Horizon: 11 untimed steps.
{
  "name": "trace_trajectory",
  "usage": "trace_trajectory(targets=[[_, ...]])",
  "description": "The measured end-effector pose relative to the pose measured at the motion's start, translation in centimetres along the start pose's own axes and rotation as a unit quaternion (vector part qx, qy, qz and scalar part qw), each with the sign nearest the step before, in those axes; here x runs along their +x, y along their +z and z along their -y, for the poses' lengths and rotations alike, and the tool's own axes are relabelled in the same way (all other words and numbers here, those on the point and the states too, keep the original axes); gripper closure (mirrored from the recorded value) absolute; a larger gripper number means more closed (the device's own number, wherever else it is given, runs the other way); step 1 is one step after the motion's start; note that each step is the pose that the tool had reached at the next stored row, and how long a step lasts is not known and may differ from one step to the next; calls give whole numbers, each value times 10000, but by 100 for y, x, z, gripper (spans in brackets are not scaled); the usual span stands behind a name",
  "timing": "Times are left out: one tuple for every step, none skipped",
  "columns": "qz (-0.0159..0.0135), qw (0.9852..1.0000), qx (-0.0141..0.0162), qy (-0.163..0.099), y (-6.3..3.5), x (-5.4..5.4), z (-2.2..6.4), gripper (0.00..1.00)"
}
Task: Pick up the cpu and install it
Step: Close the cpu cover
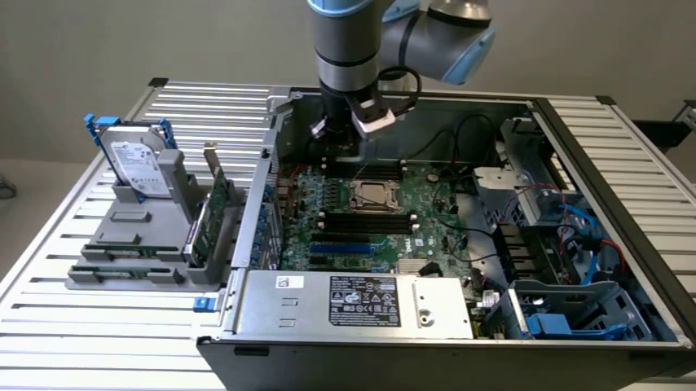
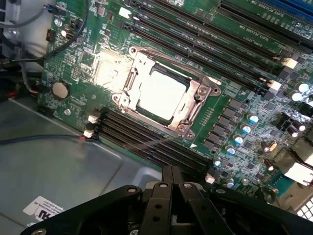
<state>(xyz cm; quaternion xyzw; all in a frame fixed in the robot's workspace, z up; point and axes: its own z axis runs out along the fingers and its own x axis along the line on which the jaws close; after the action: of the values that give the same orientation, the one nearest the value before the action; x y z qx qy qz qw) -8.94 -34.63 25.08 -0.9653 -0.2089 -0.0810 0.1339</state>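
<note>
The black two-finger gripper (image 2: 172, 177) is pinched fully shut with nothing between its fingers. It hangs from the grey-and-blue robot arm (image 1: 348, 49) down inside the open black computer case (image 1: 609, 204). In the exterior view it hovers over the far part of the green motherboard (image 1: 441, 236), and as far as I can tell it's not touching it. The cpu (image 2: 161, 95), a small flat square chip with a silvery-white metal top, isn't in the gripper. It looks to me like it's lying flat inside the square metal-framed socket (image 2: 198, 93) mid-board, though glare washes out its top. From the gripper, the cpu sits lower, nearer the exterior camera and a touch toward the exterior view's right. It's square, so no real long axis; its edges line up with the black memory slots (image 1: 364, 220) beside it. Further out, a silver labelled power supply box (image 1: 359, 301) fills the case's near edge. Off to the exterior view's left, a silver hard drive (image 1: 136, 159) stands in a grey plastic rack (image 1: 130, 236) on the slatted metal surface (image 1: 98, 326).
</note>
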Motion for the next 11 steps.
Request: trace_trajectory(targets=[[-44, 10000, -18, -7, 2, -1, 0, 89], [-77, 10000, -33, -7, 7, -4, 0, 89], [-102, 9999, -45, -1, 16, -7, -1, 89], [-115, 9999, -52, 6, 28, -11, -4, 89], [-119, 9999, -56, 13, 45, -17, -8, 89], [-121, 9999, -57, 17, 61, -21, -11, 89], [-122, 9999, -58, 18, 79, -25, -15, 89], [-122, 9999, -58, 19, 96, -29, -19, 89], [-122, 9999, -58, 19, 113, -33, -23, 89], [-122, 9999, -59, 20, 130, -37, -26, 89], [-122, 9999, -59, 20, 148, -40, -28, 89]])
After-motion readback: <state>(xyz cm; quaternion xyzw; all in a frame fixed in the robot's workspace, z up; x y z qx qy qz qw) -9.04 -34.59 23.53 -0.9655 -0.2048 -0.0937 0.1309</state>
